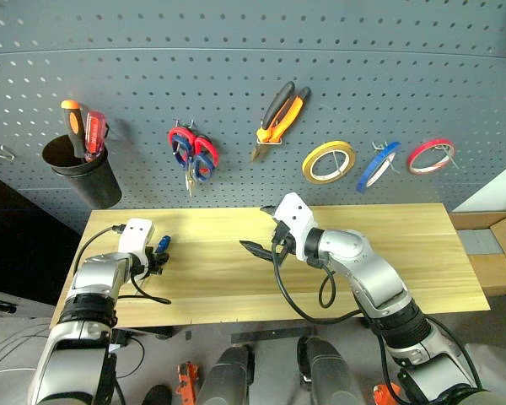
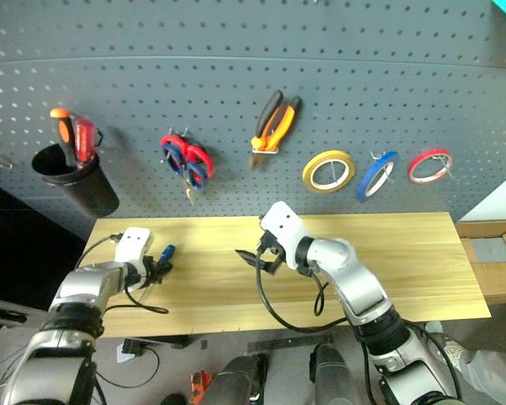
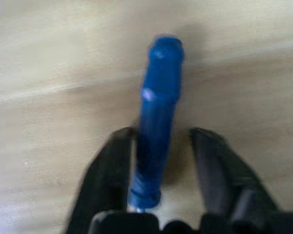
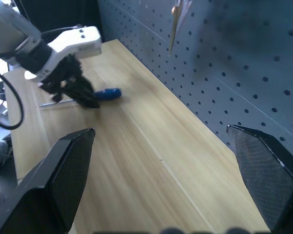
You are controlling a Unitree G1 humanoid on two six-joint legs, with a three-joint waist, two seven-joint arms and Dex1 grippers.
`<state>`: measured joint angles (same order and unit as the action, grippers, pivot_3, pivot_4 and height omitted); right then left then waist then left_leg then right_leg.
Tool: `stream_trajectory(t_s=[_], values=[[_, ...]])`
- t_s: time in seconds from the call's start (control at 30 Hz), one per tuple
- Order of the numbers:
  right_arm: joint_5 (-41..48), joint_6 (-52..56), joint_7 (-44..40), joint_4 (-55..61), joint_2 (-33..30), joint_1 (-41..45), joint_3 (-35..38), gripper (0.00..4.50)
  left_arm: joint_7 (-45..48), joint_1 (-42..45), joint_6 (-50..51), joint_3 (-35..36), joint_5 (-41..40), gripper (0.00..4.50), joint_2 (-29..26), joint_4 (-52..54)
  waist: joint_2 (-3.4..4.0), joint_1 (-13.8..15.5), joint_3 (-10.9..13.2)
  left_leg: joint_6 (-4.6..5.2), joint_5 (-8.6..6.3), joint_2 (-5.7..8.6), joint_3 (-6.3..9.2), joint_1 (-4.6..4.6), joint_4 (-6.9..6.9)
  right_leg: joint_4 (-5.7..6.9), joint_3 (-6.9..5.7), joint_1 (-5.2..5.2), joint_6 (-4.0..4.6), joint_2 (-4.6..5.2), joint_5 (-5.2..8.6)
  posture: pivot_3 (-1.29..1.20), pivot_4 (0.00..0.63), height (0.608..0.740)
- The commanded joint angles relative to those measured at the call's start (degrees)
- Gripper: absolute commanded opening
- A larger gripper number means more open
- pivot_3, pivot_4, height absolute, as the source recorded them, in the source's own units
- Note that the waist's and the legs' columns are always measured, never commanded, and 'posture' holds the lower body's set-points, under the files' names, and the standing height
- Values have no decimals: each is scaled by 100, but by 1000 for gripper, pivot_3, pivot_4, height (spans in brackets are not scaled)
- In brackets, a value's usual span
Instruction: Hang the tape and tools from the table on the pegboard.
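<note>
On the left part of the wooden table (image 1: 388, 245) lies the blue-handled screwdriver (image 3: 158, 107). My left gripper (image 1: 156, 257) is down over it. Its two black fingers (image 3: 112, 165) stand on either side of the handle, one against it and the other a small gap away. My right gripper (image 1: 260, 229) hovers open above the table's middle with nothing in it. On the pegboard (image 1: 236, 51) hang the orange-and-black pliers (image 1: 278, 110), the blue tape (image 1: 377, 166) and the dark blue-handled scissors (image 1: 201, 167).
Red-handled scissors (image 1: 181, 139) share the hook with the blue ones. A yellow roll (image 1: 327, 161) and a red roll (image 1: 430, 156) flank the blue tape. A black cup (image 1: 84, 173) with screwdrivers hangs at the left. Cardboard boxes (image 1: 497, 253) stand beyond the table's right end.
</note>
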<state>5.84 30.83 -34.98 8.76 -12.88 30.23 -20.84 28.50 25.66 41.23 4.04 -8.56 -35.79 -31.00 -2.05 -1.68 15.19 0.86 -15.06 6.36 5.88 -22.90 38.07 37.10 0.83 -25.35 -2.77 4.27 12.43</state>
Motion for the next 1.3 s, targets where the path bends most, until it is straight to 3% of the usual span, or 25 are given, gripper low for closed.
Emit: stream_trajectory(t_s=[0.03,0.23,0.4,0.5,0.6,0.73,0.9,1.03,1.2,1.3], values=[[220,-194,-265,90,-14,205,197,4500,51,-543,570,392,-255,565,-213,1273,0,-14,0,0,0,-2,1,0,0,1,-1,-1,0,-1,0,34,261,740],[1635,-58,-1518,754,-201,342,776,4500,254,-1916,1105,1511,-1179,448,-212,4493,-1,18,-2,-4,-2,-6,13,-10,-5,-13,2,-1,0,-2,0,74,223,740],[2040,-57,-1773,720,-250,754,967,4500,419,-2555,504,3217,-2757,448,653,6456,-2,102,-15,-7,-3,-5,14,-2,-5,-16,-2,7,0,-1,0,127,191,740],[2084,-228,-1916,576,-189,966,919,4500,238,-2427,66,3761,-3380,448,949,6865,-4,187,-50,-9,-2,-9,13,0,-5,-14,-7,7,1,-3,1,141,178,740],[2062,-472,-2014,296,-43,1240,890,4500,-381,-1247,-340,4131,-3828,448,639,6723,-19,319,-88,-18,3,-7,15,1,-2,-7,-11,8,1,-4,0,170,151,740],[2023,-686,-2118,41,49,1426,862,4500,-708,-237,-722,4152,-3698,448,25,6305,-66,383,-204,-27,8,-3,25,2,4,-11,-30,10,11,-11,-6,178,137,740],[1985,-874,-2172,-121,83,1501,825,4500,-800,504,-1883,3581,-2427,448,-676,5263,-73,449,-300,-23,6,2,6,8,-1,-17,-24,12,10,-17,-7,182,132,740],[1957,-957,-1980,-209,189,1584,883,4500,-830,751,-2836,3134,-1662,448,-703,4360,-73,468,-317,-25,7,0,5,12,-5,-12,-21,10,10,-19,-7,173,141,740],[1769,-1121,-1073,-538,632,1888,1195,4500,-625,880,-3649,2735,-1345,448,-468,3186,-72,460,-316,-25,7,-1,3,11,-4,-7,-19,4,10,-19,-7,152,151,740],[1887,-984,-1008,-440,705,1934,1244,4500,-586,1045,-4147,2590,-1267,448,-269,2609,-73,448,-317,-25,7,-1,4,7,-3,-7,-21,-2,11,-19,-7,134,161,740]])
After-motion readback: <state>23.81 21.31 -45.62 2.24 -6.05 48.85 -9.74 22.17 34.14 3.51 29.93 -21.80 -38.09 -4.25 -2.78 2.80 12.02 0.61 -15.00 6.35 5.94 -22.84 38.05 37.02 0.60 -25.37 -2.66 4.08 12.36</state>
